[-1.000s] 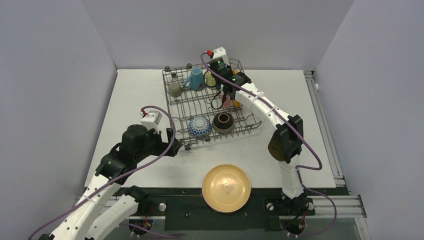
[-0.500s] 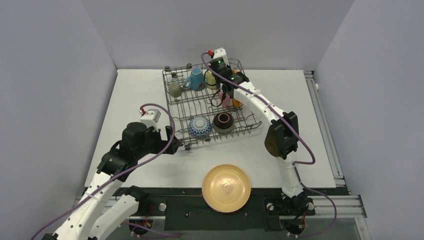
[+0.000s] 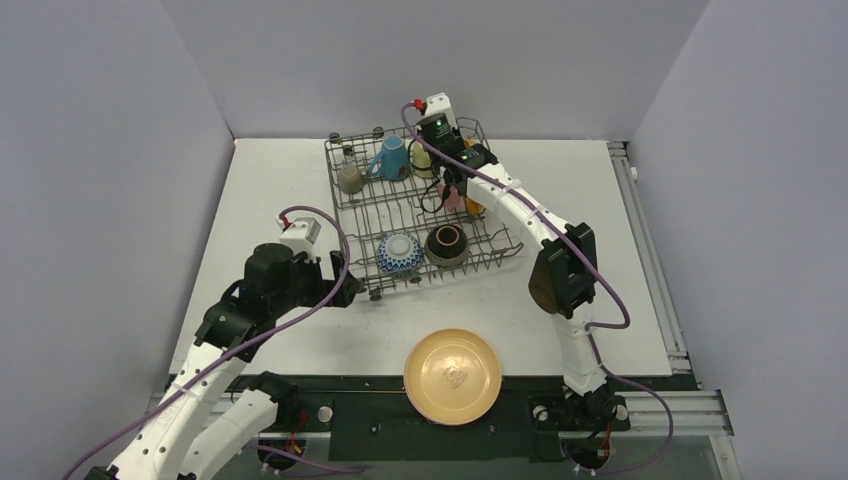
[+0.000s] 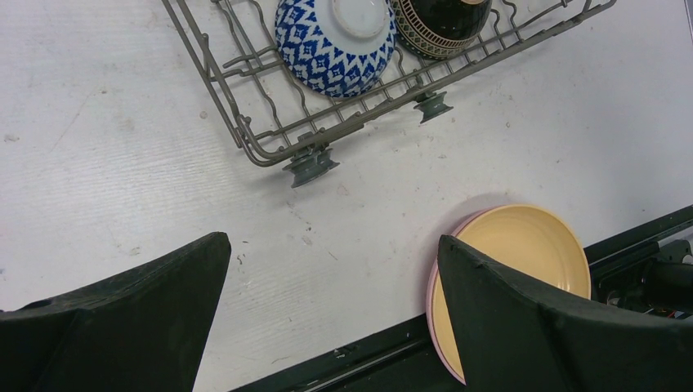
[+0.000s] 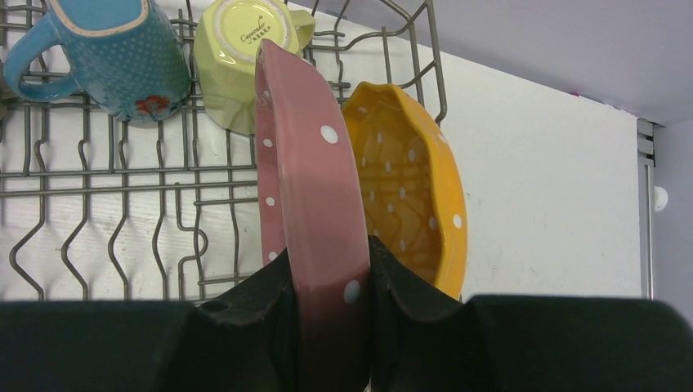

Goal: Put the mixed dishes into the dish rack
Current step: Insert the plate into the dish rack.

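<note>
The dark pink plate, scalloped with white dots, is stood on edge at the 2 o'clock corner of the dish rack, just beside the orange plate. Its rim is pinched by the right gripper; this grip is shown clearly only in the right wrist view. The blue mug, pale-yellow mug and grey mug are kept at 11 o'clock. The blue-white bowl and dark brown bowl are kept at 6 o'clock. The left gripper is spread wide, with nothing in it. Only in its view is a light pink plate seen under the yellow plate.
</note>
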`<state>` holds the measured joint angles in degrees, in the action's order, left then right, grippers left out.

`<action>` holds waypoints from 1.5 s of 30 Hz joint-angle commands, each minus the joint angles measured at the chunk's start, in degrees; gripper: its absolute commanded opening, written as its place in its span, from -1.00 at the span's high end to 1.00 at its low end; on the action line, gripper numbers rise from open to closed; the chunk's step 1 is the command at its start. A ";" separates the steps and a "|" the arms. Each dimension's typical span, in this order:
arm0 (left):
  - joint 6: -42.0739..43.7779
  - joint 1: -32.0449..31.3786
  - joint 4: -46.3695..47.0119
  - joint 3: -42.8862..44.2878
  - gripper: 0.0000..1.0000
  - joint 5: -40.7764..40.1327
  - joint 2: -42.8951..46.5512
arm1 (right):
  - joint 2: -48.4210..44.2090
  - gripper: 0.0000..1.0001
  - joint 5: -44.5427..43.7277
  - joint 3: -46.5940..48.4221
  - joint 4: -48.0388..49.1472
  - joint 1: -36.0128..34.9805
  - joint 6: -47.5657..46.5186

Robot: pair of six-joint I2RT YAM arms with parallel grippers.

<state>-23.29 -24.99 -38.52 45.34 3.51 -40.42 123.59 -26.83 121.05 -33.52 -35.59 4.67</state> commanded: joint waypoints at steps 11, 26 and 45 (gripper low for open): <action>0.79 0.56 2.96 0.27 -0.93 0.53 0.34 | -2.39 1.00 -4.27 0.62 8.72 1.68 -0.39; 0.74 1.15 2.96 0.27 -0.93 0.58 0.35 | -1.03 1.00 -2.51 0.27 9.19 2.11 0.62; 0.74 1.44 2.99 0.27 -0.93 0.53 0.28 | 0.92 1.00 -0.06 0.15 8.88 1.96 3.07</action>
<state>-23.29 -23.94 -38.46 45.32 3.51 -40.42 125.56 -25.71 119.33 -30.87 -33.56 6.83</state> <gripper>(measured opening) 0.965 0.228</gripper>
